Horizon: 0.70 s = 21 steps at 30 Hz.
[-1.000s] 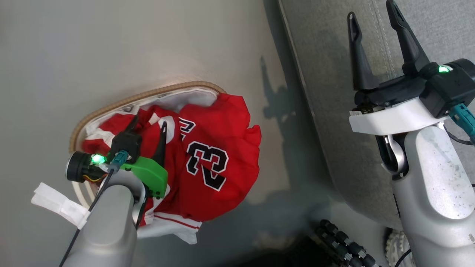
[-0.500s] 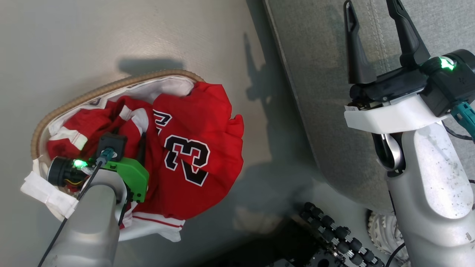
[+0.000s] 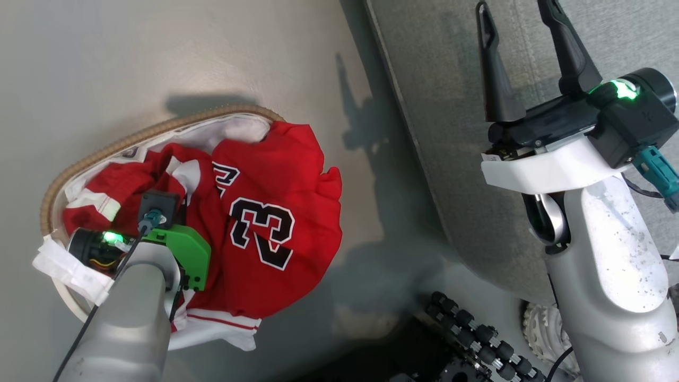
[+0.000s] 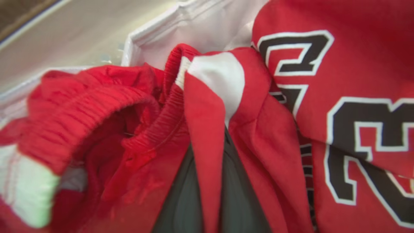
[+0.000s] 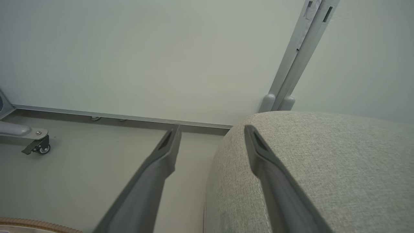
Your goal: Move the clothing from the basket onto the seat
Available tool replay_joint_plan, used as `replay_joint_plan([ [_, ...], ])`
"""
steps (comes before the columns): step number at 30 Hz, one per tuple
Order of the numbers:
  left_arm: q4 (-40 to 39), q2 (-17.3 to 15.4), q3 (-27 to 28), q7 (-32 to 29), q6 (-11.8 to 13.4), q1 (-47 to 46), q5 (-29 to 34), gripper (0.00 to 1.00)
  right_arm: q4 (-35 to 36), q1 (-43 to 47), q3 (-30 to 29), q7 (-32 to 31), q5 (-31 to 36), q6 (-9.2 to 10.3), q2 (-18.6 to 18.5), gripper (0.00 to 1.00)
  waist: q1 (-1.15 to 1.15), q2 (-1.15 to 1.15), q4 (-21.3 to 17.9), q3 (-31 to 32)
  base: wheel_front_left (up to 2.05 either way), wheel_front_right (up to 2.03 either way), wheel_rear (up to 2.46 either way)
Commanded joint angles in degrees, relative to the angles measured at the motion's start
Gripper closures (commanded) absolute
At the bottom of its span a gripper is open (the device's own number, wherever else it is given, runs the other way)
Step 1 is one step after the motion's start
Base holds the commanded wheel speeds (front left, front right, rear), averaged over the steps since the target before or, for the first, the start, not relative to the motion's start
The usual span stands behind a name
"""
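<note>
The left gripper (image 4: 208, 168) is pinched on a fold of the red clothing (image 3: 276, 249), which lies heaped in the basket (image 3: 132, 139), the "23" jersey at the gripper's 3 o'clock. This looks like the grasp step. Next should come a lift clear of the basket and a carry toward 2 o'clock to the seat (image 3: 440, 159), over which the right gripper (image 3: 515, 32) hovers, spread and empty.

silver forearms (image 3: 610, 254), black tool fingers (image 3: 490, 69), a green bracket (image 3: 185, 252), teal cable plugs (image 3: 655, 164).
</note>
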<state>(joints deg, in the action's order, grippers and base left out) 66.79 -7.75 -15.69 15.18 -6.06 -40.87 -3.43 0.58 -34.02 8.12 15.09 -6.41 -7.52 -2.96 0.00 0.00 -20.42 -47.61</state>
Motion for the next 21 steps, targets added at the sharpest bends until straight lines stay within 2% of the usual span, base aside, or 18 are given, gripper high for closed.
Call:
replay_joint_plan([
  [1, -0.6, 0.3, 0.0, 0.0, 0.3, 1.2, -0.5, 1.0, -0.4, 0.3, 0.0, 0.1, 0.5, 0.05, -0.1, 0.0, 0.0, 0.0, 0.2, 2.0, 0.0, 0.0, 0.0],
  [11, -4.7, 2.8, 0.7, 0.0, 0.5, 7.9, -2.6, 1.0, -3.7, 2.6, 1.3, 0.1, 0.6, 0.06, -1.0, 0.0, 0.0, 0.0, 3.0, 12.4, 0.0, 0.0, 0.0],
  [21, -13.2, 4.4, 0.3, 0.0, 0.1, 16.2, -3.8, 1.0, -7.2, 6.8, 2.3, 0.1, -0.2, 0.06, -2.9, 0.0, 0.0, 0.0, 8.1, 23.5, 0.0, 0.0, 0.0],
])
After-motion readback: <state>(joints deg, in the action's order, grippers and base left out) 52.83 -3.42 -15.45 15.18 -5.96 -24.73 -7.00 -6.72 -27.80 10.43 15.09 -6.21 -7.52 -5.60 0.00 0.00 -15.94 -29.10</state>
